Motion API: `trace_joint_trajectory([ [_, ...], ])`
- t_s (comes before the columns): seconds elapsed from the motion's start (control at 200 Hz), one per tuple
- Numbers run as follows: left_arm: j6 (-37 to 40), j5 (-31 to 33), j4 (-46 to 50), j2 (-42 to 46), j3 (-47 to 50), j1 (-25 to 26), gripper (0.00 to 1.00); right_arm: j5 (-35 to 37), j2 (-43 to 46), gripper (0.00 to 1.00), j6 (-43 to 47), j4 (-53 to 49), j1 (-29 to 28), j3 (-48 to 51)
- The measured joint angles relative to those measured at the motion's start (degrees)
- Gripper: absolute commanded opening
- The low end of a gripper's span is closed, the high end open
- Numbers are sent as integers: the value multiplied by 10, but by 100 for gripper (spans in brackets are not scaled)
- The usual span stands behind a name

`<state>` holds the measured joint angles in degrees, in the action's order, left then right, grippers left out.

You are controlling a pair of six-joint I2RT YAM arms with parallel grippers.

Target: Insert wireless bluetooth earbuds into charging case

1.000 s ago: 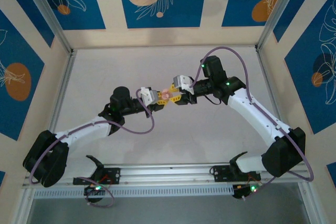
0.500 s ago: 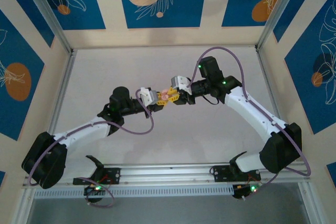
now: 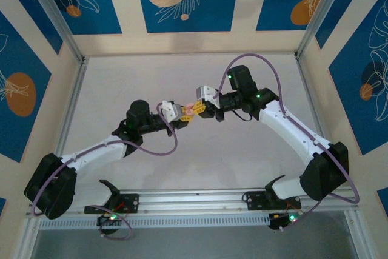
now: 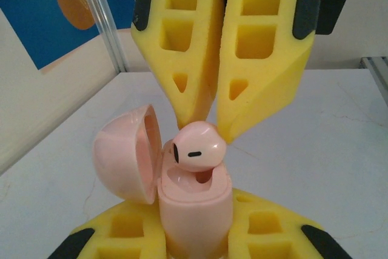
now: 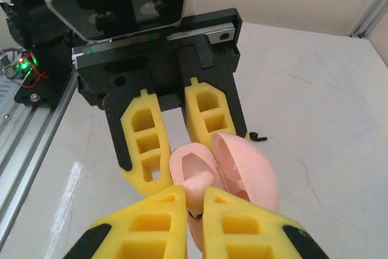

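1. Top view: the left hand (image 3: 183,117) and right hand (image 3: 199,111) meet above the middle of the worktop (image 3: 182,168).
2. Left wrist view: the left hand, at 6 o'clock, pinches the pink charging case (image 4: 194,210), whose lid (image 4: 124,153) is open toward 9 o'clock. The right hand, from 12 o'clock, pinches a pink earbud (image 4: 195,148) at the case's mouth.
3. Right wrist view: the earbud sits at 6 o'clock of the case's opening.

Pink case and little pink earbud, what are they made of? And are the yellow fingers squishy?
The case looks like hard, smooth plastic with a soft satin shine; light slides evenly over its open lid. The earbud looks the same, slightly glossier, with a bright highlight on top. The yellow fingers seem matte plastic or rubber with hollow cells; squishiness cannot be told.
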<state>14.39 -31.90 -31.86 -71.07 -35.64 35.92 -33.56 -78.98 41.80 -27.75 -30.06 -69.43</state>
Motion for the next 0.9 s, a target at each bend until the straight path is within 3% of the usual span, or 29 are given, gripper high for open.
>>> trace_joint_trajectory([
  [0.345, 11, 38, 15, 3, 0, 0, 18, 71, 17, 0, -139, 60, -19, 29],
  [0.825, 12, 65, 24, 13, 0, 0, 18, 167, 50, 0, -318, 134, -53, 70],
  [0.9, 13, 67, 25, 13, 0, 0, 18, 172, 54, 6, -330, 141, -55, 77],
])
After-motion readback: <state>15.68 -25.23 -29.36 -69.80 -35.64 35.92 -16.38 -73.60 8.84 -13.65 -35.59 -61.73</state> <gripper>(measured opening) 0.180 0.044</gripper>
